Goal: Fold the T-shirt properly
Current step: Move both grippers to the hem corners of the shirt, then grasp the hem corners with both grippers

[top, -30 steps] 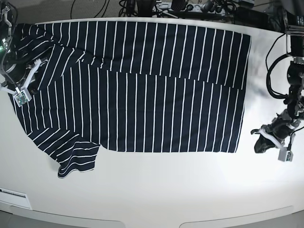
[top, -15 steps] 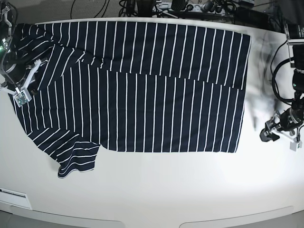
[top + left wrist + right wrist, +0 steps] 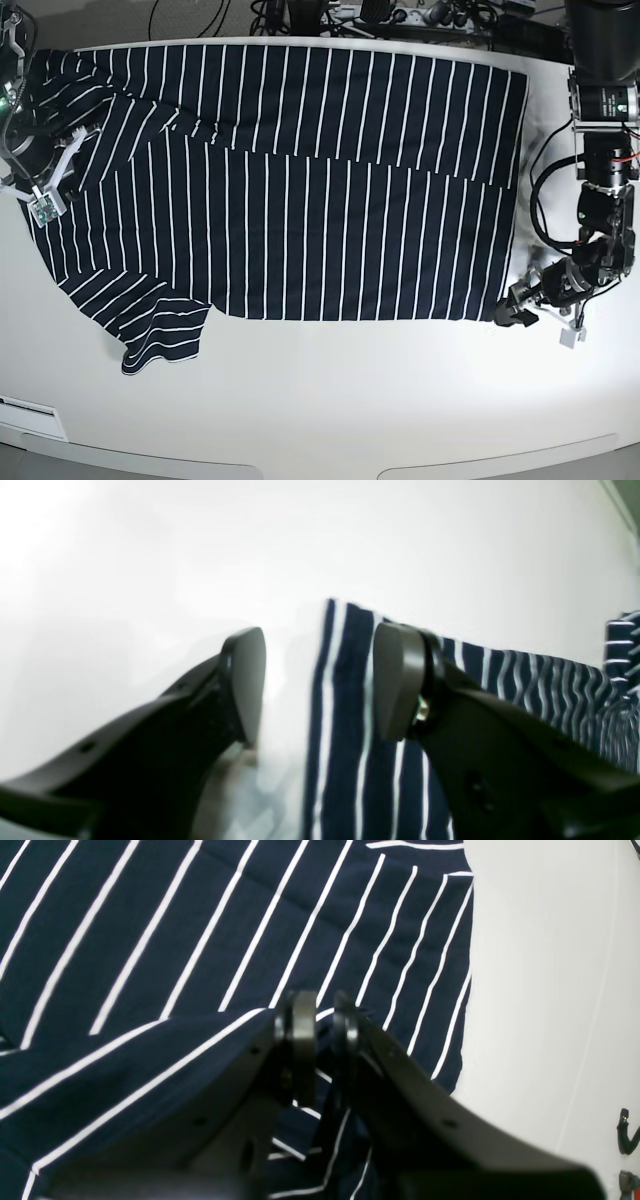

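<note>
T-shirt [image 3: 300, 190] is lying flat on surface [image 3: 330, 400]. Left hand [image 3: 320, 680] is spread, straddling the hem corner; should pinch deep. Right hand [image 3: 320, 1045] is empty above cloth.

left arm: comes in from 3 o'clock in the base view, bent down and in toward 9 o'clock
left gripper [image 3: 515, 308]: low at about 4 o'clock, jaws spread wide apart, nothing between the pads
right arm: at the 9 o'clock edge, wrist angled toward 5 o'clock
right gripper [image 3: 320, 1040]: jaws nearly together, empty above the T-shirt [image 3: 300, 180]
</note>
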Available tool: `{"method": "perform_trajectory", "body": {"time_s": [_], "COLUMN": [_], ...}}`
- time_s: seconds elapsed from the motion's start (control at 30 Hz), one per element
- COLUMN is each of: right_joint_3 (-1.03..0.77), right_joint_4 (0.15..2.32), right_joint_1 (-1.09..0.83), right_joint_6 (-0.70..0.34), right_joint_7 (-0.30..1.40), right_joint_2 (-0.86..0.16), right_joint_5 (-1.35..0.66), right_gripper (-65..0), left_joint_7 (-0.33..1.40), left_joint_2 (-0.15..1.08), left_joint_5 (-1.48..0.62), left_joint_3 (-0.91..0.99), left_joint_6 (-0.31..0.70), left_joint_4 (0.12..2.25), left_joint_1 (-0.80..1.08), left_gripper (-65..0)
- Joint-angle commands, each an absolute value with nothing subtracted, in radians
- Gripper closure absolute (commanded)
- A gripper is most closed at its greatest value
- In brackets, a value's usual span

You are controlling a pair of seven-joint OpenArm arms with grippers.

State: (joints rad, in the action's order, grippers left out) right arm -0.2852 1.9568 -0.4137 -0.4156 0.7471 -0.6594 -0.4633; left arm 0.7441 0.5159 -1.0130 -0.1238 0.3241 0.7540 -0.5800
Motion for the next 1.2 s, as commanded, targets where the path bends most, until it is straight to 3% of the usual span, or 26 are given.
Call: {"method": "perform_trajectory", "body": {"time_s": [0.0, 0.2, 0.43, 0.6, 0.7, 0.73, 1.07, 1.17], "right_joint_3": [-0.297, -0.297, -0.297, -0.297, -0.297, -0.297, -0.296, -0.296], "right_joint_4": [1.969, 1.969, 1.969, 1.969, 1.969, 1.969, 1.92, 1.816], "right_joint_1": [-0.404, -0.404, -0.404, -0.404, -0.404, -0.404, -0.219, -0.098], "right_joint_6": [-0.412, -0.412, -0.412, -0.412, -0.412, -0.412, -0.321, -0.329], "right_joint_7": [0.726, 0.725, 0.725, 0.717, 0.705, 0.691, 0.635, 0.621], "right_joint_2": [-0.679, -0.679, -0.679, -0.679, -0.679, -0.679, -0.678, -0.678], "right_joint_5": [-0.466, -0.466, -0.467, -0.467, -0.467, -0.467, -0.467, -0.471], "right_gripper": [-9.9, -9.9, -9.9, -9.9, -9.9, -9.9, -9.6, -17.0], "left_joint_7": [0.769, 0.894, 0.911, 0.92, 0.918, 0.918, 0.918, 0.918], "left_joint_2": [0.513, 0.466, 0.463, 0.463, 0.463, 0.464, 0.465, 0.466], "left_joint_5": [-1.0, -1.012, -1.031, -1.03, -1.029, -1.029, -1.021, -1.018], "left_joint_3": [-0.133, -0.139, -0.139, -0.139, -0.139, -0.139, -0.139, -0.139], "left_joint_6": [0.323, 0.381, 0.39, 0.39, 0.389, 0.389, 0.39, 0.39], "left_joint_4": [0.747, 0.713, 0.714, 0.714, 0.714, 0.714, 0.714, 0.714], "left_joint_1": [-0.593, -0.593, -0.594, -0.594, -0.594, -0.594, -0.594, -0.594], "left_gripper": [-35.8, -35.8, -33.9, -18.6, -1.5, 0.0, 0.0, 0.0]}}
